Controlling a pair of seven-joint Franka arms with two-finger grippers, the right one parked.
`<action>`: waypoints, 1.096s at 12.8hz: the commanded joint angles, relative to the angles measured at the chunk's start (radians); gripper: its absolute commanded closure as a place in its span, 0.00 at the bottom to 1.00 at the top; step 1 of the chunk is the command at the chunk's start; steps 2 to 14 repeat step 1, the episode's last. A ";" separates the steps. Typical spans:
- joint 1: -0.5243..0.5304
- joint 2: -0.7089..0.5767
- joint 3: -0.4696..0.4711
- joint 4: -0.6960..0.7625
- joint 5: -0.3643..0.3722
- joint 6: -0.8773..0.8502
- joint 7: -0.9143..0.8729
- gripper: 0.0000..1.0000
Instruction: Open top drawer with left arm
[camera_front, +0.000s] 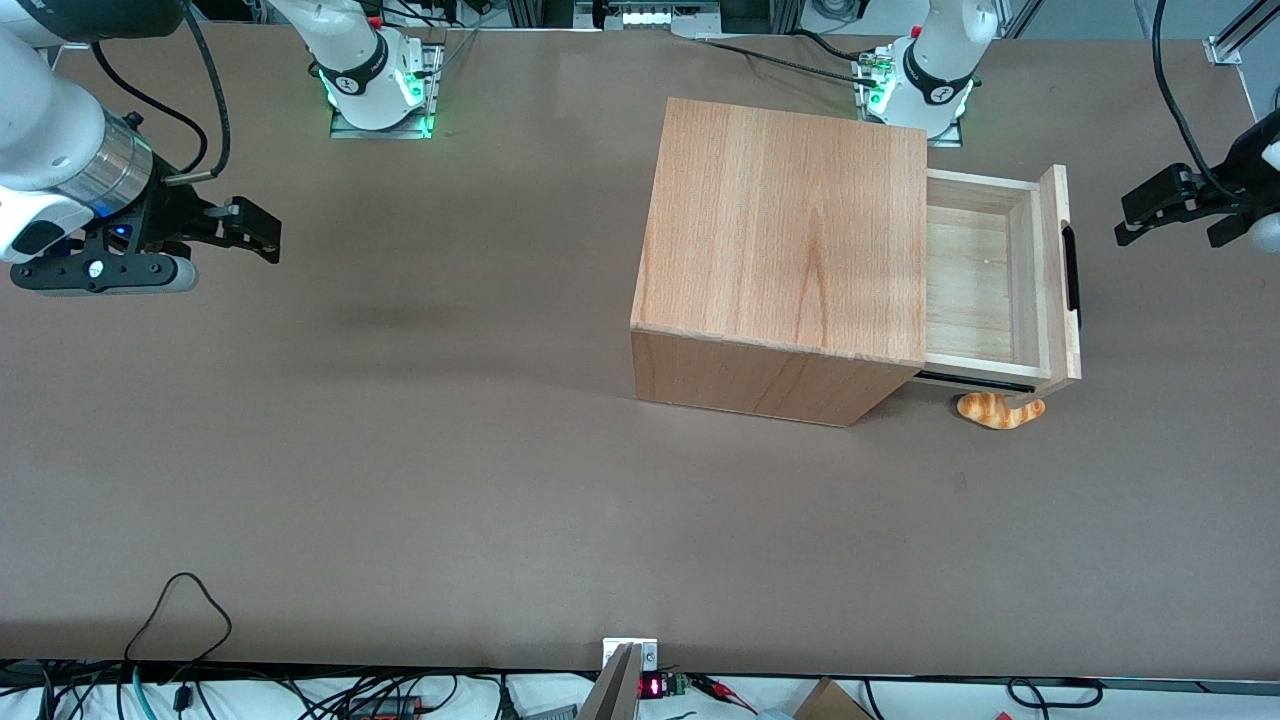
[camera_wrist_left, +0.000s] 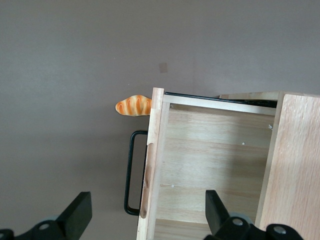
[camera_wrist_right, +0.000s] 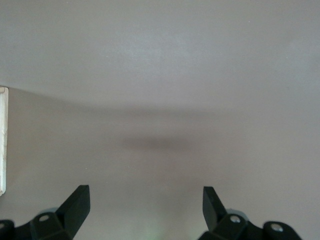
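Top drawer: shallow light-wood tray drawer (camera_front: 985, 285) with long black bar handle (camera_front: 1071, 267) stands pulled out of the plain wooden box casing (camera_front: 785, 250).
Gripper: black two-finger gripper (camera_front: 1128, 218) of the white left arm (camera_front: 1262, 170) hangs apart from the handle, fingers spread wide, holding nothing.
Front view only: brown table (camera_front: 400, 450) broad and bare toward the parked arm.
Wrist view: orange striped bread-shaped toy (camera_wrist_left: 133, 106) touches the drawer's front-panel corner.

The brown table (camera_front: 400, 450) carries a wooden cabinet (camera_front: 780, 260) and a toy croissant (camera_front: 1000, 410).

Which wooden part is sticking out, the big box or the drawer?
The top drawer sticks out of the big box, pale and hollow inside, with a black handle. The open left gripper hovers apart from it.
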 joint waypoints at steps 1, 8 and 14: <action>0.015 0.009 0.001 0.032 0.027 -0.025 -0.001 0.00; 0.015 0.009 0.001 0.032 0.027 -0.025 -0.001 0.00; 0.015 0.009 0.001 0.032 0.027 -0.025 -0.001 0.00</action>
